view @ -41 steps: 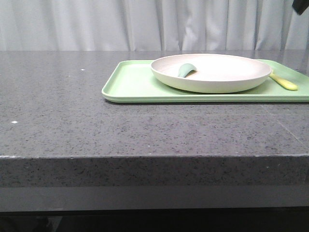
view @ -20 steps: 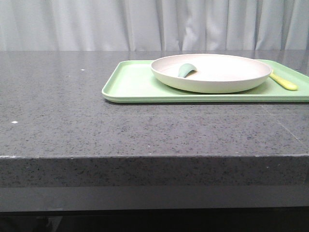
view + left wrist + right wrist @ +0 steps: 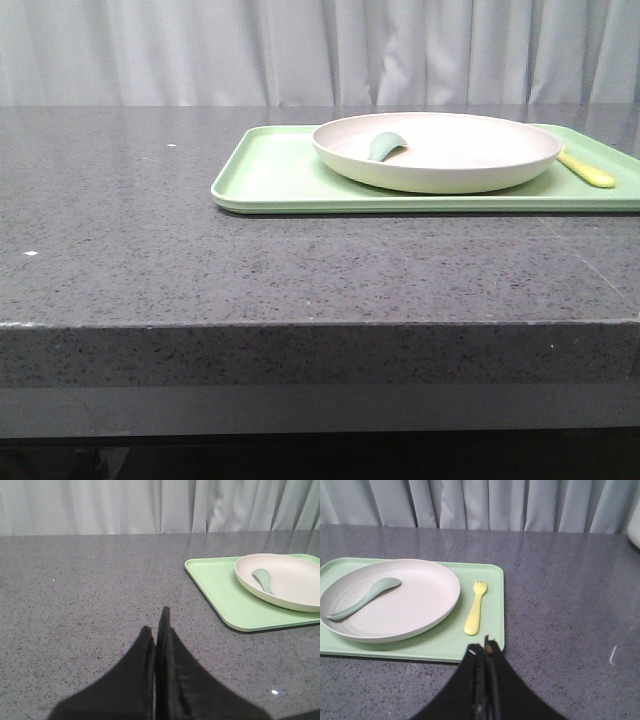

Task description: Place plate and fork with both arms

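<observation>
The off-white plate (image 3: 437, 150) lies on the light-green tray (image 3: 270, 180); it also shows in the left wrist view (image 3: 287, 582) and the right wrist view (image 3: 395, 602). A small teal utensil (image 3: 365, 597) lies in the plate. The pale-yellow fork (image 3: 476, 608) lies on the tray beside the plate, and its handle shows in the front view (image 3: 588, 171). My left gripper (image 3: 156, 625) is shut and empty, above bare counter well short of the tray. My right gripper (image 3: 485, 647) is shut and empty, above bare counter short of the tray. Neither gripper shows in the front view.
The dark speckled stone counter (image 3: 120, 230) carries the tray at its right half. Its front edge (image 3: 300, 325) runs across the front view. A pale curtain (image 3: 200, 50) hangs behind. A white object (image 3: 635, 530) sits at the right edge of the right wrist view.
A black gripper part at the top right corner of the front view two seconds ago has left the view. Plate, fork and tray have not moved.
</observation>
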Motion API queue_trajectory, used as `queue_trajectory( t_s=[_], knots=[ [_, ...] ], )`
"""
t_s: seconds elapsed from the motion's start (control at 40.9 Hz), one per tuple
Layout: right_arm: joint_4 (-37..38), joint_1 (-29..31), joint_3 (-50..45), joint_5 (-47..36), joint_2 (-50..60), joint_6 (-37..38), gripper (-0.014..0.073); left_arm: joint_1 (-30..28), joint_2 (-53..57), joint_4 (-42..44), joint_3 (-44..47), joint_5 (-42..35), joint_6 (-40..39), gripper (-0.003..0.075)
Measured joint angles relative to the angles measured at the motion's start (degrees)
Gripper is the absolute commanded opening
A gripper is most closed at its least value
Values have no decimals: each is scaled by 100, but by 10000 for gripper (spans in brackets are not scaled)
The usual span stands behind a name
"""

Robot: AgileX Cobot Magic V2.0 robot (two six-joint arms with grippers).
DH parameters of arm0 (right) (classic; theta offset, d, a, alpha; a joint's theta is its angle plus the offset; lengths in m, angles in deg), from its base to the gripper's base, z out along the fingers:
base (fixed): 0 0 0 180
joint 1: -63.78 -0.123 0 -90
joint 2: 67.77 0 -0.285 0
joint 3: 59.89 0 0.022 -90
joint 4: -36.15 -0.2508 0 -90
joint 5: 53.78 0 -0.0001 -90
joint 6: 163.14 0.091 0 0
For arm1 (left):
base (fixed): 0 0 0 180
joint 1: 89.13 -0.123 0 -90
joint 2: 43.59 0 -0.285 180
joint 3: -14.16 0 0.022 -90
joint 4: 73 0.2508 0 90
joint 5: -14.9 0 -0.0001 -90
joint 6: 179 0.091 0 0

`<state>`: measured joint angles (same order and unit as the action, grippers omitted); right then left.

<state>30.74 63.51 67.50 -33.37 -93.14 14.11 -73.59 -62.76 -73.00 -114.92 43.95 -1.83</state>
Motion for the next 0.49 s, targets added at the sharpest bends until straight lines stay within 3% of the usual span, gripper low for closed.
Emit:
queue_trajectory(
  t_s=[0.196,0.49],
  knots=[
    [0,0,-304,0,858,0,-67,0,0,0,0,0,0,-18],
    [0,0,-304,0,946,0,-67,0,0,0,0,0,0,-18]
  ],
)
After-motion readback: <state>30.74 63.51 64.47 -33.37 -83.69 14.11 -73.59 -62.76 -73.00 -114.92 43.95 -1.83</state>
